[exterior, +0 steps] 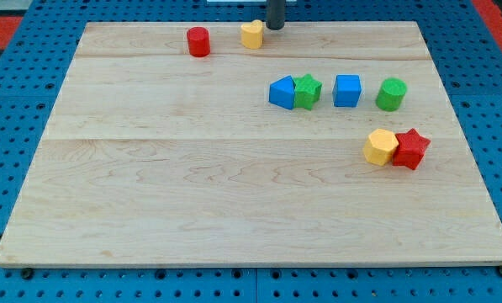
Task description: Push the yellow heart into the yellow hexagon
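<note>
The yellow heart (251, 34) lies near the view's top edge of the wooden board (192, 185), right of centre-left. My tip (275, 26) stands just to the heart's right, touching or almost touching it. The yellow hexagon (380, 146) lies far off at the view's lower right, touching a red star (411, 149) on its right side.
A red cylinder (198, 41) sits left of the heart. A row across the middle right holds a blue triangle-like block (282, 93) against a green star (308, 91), a blue cube (346, 90) and a green cylinder (391, 94).
</note>
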Tool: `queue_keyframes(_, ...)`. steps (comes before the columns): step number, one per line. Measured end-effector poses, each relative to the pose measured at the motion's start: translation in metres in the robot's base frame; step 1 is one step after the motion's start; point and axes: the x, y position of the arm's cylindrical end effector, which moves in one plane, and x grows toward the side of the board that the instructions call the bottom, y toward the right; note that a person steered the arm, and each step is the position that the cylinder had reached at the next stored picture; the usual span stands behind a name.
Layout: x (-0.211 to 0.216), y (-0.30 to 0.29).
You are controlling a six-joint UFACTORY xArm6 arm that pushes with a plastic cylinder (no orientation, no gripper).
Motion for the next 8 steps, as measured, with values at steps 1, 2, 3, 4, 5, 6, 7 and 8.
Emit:
queue_keyframes(1,0.062,-0.048)
queue_keyframes(2,0.120,-0.089)
queue_keyframes(3,0.096,-0.126)
queue_keyframes(4,0.132,-0.197)
queue_keyframes(5,0.168,-0.229)
queue_keyframes(6,0.172,-0.199)
queue_keyframes(7,0.136,-0.190)
queue_keyframes(8,0.130,-0.165)
